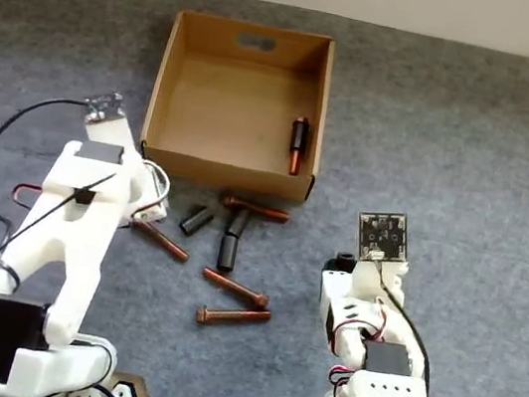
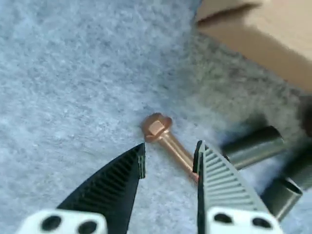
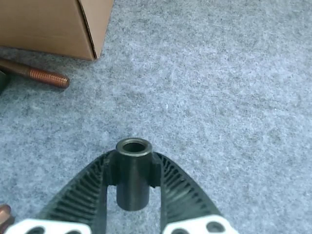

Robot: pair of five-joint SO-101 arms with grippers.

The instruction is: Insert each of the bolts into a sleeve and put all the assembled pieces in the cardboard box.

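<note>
My left gripper [image 2: 170, 146] is open low over the carpet, one finger on each side of a copper bolt [image 2: 168, 141] [image 1: 162, 240] lying there. My right gripper [image 3: 132, 163] [image 1: 341, 267] is shut on a black sleeve [image 3: 132, 170], held upright with its bore facing up, right of the loose parts. The cardboard box [image 1: 165, 92] at the back holds one bolt inside a sleeve [image 1: 297, 145]. Three more bolts [image 1: 256, 207] [image 1: 235, 288] [image 1: 233, 315] and three black sleeves [image 1: 197, 219] [image 1: 238, 221] [image 1: 228, 251] lie in front of the box.
Grey carpet covers the table. The box corner [image 3: 58, 24] and a bolt's threaded tip [image 3: 44, 75] lie ahead of the right gripper. Two sleeves [image 2: 253, 144] [image 2: 282, 192] lie close beside the left gripper. Cables [image 1: 15, 119] trail from the left arm.
</note>
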